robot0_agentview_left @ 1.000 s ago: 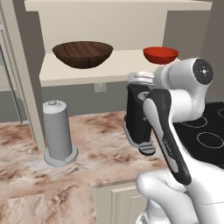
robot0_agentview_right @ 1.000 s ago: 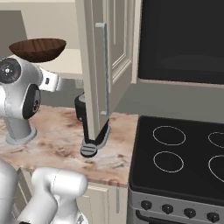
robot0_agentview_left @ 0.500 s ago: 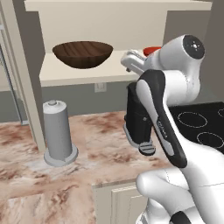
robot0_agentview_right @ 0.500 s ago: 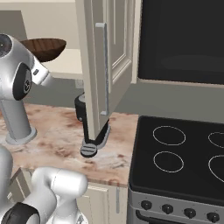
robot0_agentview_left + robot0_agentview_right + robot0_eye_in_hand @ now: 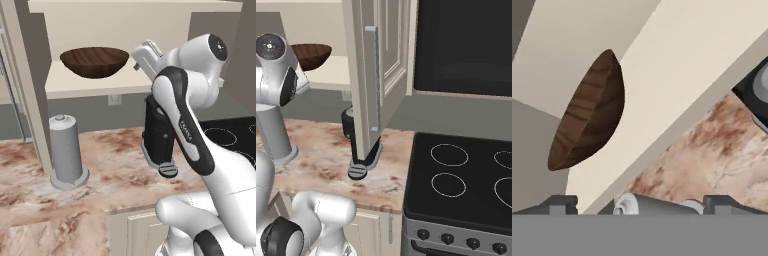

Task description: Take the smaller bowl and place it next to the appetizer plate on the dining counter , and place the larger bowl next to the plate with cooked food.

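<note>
On your far left, a grey paper-towel holder (image 5: 65,152) stood upright on the marbled bench (image 5: 100,200), near its back edge. Above it, the larger bowl (image 5: 94,61) sat upright on the open cabinet shelf (image 5: 95,85), towards the shelf's left end. Moving right, your gripper (image 5: 141,56) was raised to shelf height just beside that bowl, apart from it, and its fingers (image 5: 558,204) stood wide with nothing between them. Below the arm, a dark appliance (image 5: 159,135) rested on the bench. At the right, an open cabinet door (image 5: 376,75) hung beside the black stove (image 5: 466,190).
</note>
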You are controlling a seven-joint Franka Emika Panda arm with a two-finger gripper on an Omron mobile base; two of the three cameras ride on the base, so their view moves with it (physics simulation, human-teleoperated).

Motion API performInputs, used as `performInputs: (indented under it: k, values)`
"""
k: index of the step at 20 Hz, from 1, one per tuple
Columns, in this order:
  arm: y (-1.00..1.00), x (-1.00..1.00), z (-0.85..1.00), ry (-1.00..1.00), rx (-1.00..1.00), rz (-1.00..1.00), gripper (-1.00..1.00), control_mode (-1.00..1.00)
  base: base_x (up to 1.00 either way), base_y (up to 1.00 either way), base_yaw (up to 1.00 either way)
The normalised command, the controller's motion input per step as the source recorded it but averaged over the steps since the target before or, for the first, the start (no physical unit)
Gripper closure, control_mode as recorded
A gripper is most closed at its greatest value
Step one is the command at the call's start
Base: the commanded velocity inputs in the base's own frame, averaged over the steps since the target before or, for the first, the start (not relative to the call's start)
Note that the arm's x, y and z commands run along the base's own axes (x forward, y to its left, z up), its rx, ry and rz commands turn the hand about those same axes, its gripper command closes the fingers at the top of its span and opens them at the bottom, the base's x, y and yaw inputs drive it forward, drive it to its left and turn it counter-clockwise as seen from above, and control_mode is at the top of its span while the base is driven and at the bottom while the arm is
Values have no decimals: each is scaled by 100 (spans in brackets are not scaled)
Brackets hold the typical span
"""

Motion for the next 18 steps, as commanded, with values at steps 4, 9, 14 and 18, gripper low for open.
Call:
performInputs:
  k: [4,9,14,18]
  values:
    - [24,36,4,18,12,0,-100,-100,0,0,0]
    - [24,9,19,1,0,0,-100,-100,0,0,0]
    - [15,0,5,-5,-1,4,-100,-100,0,0,0]
    - [1,0,0,-13,-6,10,-100,-100,0,0,0]
